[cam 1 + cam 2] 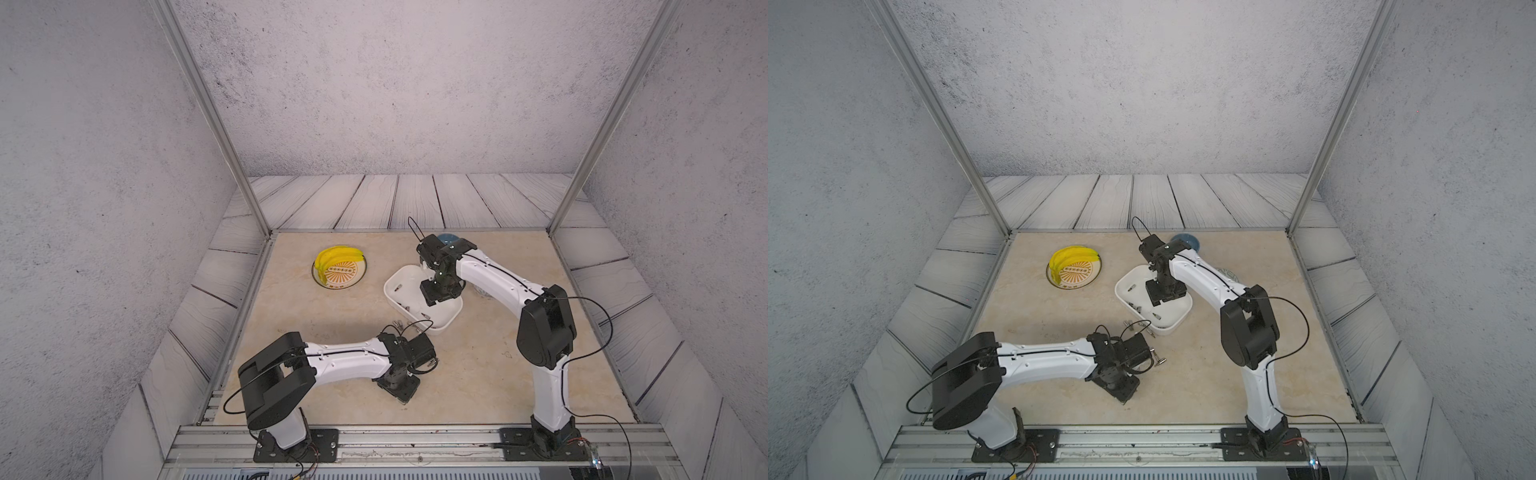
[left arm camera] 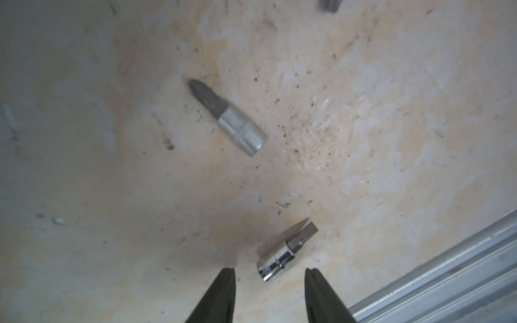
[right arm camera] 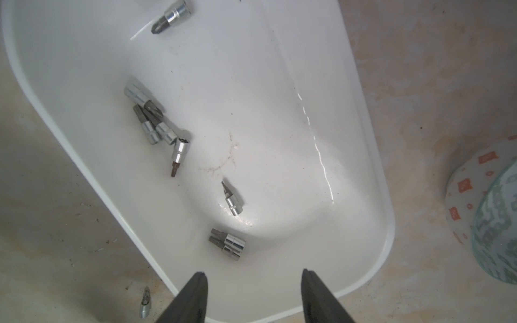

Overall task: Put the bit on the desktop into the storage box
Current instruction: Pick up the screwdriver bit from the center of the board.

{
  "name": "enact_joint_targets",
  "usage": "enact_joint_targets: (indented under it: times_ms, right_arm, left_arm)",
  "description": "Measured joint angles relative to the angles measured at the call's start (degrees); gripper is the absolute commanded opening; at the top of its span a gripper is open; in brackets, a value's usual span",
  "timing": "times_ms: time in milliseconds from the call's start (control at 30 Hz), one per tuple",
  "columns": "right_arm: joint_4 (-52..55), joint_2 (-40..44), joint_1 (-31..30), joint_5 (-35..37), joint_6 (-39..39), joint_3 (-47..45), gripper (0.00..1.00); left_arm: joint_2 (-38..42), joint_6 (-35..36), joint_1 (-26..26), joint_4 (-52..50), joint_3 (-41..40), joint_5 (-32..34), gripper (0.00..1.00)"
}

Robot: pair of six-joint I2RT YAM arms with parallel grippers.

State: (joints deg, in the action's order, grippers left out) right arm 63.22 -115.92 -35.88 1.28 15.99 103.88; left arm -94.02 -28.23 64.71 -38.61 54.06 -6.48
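Desktop [image 1: 478, 374]: beige marble, scuffed. Storage box [image 1: 394, 286] sits on it right of centre, with several loose bits [image 3: 228, 243] on its floor. Right gripper [image 3: 253, 275] hangs over the box, jaws apart, nothing between them. Left gripper [image 2: 270, 270] is low over the desktop on the robot's side of the box, jaws apart, tips either side of the shiny end of a flat-blade bit [image 2: 282, 249], not touching it. Phillips bit [image 2: 229, 117] lies on the desktop near it, apart
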Motion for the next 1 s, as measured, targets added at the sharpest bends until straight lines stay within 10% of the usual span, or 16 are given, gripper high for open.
enact_joint_targets:
  times_ms: [1000]
  right_arm:
    - [0.0,4.0,0.8,0.4,0.0,-5.1,0.58]
  left_arm:
    - [-3.8,1.2,0.0,-1.2,2.1,2.2,0.21]
